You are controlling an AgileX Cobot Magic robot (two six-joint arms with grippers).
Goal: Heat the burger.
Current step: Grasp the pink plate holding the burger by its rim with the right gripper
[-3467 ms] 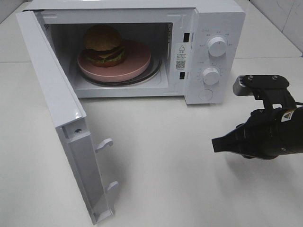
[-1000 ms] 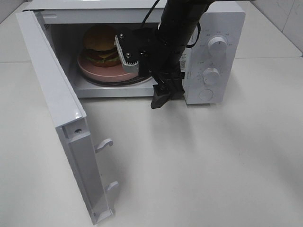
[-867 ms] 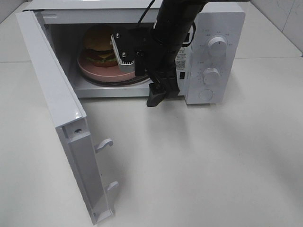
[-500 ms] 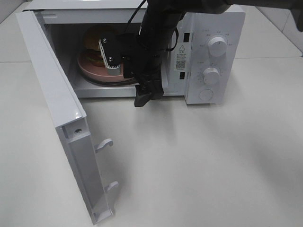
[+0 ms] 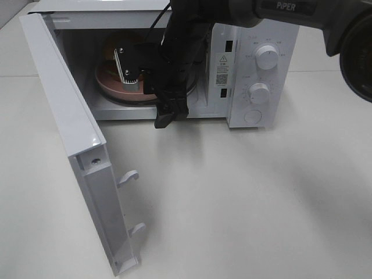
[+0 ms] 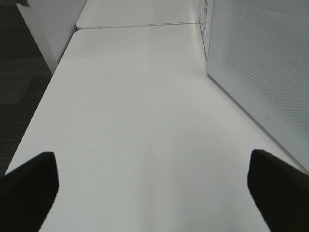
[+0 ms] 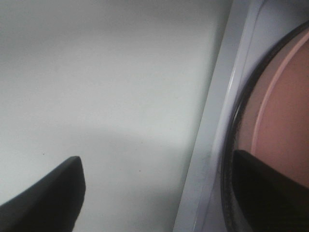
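The burger (image 5: 108, 46) sits on a salmon-pink plate (image 5: 109, 85) inside the open white microwave (image 5: 273, 23). My right arm hides most of it, and only a sliver of bun shows. My right gripper (image 5: 165, 116) hangs open in front of the cavity, fingers pointing down at the sill. In the right wrist view the gripper (image 7: 159, 203) is open and empty, with the plate's edge (image 7: 285, 111) and the dark turntable ring (image 7: 231, 145) beside it. My left gripper (image 6: 154, 193) is open and empty over bare table, outside the exterior high view.
The microwave door (image 5: 64, 116) stands swung out to the left, latch hooks (image 5: 129, 176) facing in. Its perforated outer face (image 6: 260, 63) shows in the left wrist view. Two knobs (image 5: 267, 56) (image 5: 258, 93) sit on the control panel. The white table (image 5: 244, 203) extends in front.
My right arm has swung in from the right and moved left across the microwave's opening, covering more of the burger. The door, plate and burger have not moved.
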